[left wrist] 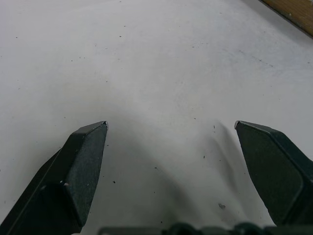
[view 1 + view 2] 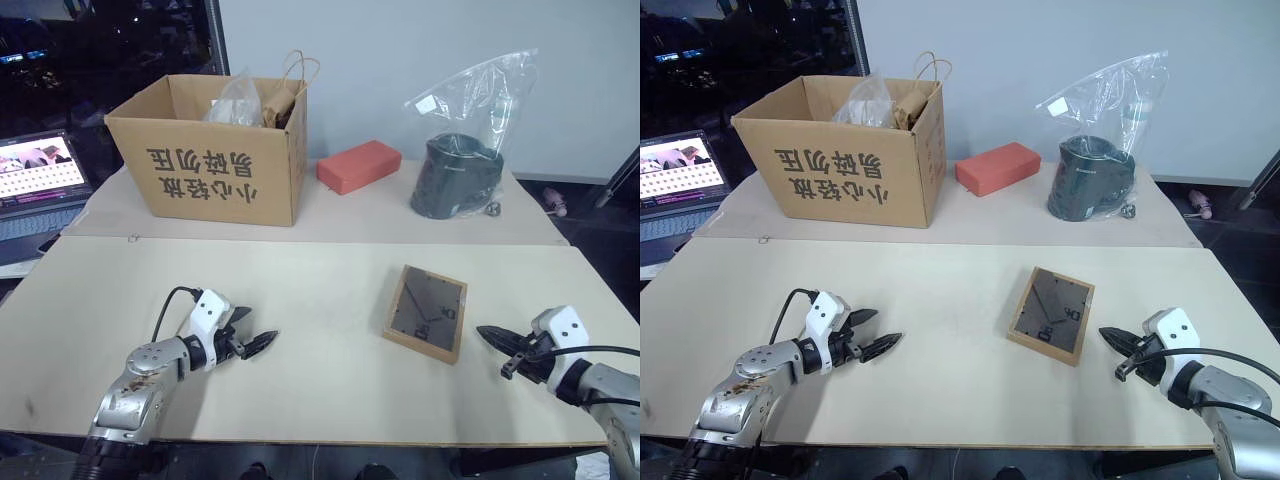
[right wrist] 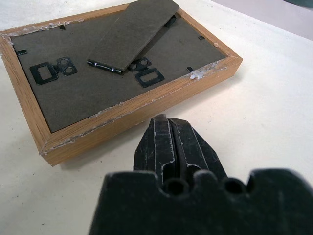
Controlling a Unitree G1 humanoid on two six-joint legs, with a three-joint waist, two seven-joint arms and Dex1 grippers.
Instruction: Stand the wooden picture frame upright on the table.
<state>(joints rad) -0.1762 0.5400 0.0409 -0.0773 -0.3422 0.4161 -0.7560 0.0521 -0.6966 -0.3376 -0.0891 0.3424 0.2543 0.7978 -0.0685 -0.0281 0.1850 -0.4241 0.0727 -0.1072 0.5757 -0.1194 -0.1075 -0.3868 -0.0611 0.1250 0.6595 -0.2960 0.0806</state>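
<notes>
Open brown cardboard box (image 2: pixel 215 150) with printed characters stands on the far panel, holding crumpled clear plastic and a paper bag with handles. Clear plastic bag (image 2: pixel 470 120) beside it encloses a dark round pot. Red-orange brick-like block (image 2: pixel 359 165) lies between them. Small rectangular light-wood picture frame (image 2: pixel 426 312) lies flat, dark back up, on the near panel of the pale beige table (image 2: pixel 320 400), right of centre, well inside the edges. Right gripper (image 2: pixel 500 345) sits just beside it, jaws pressed together, apart from the wood. Left gripper (image 2: pixel 255 343) has jaws spread over bare tabletop, with wide free surface between it and the frame
</notes>
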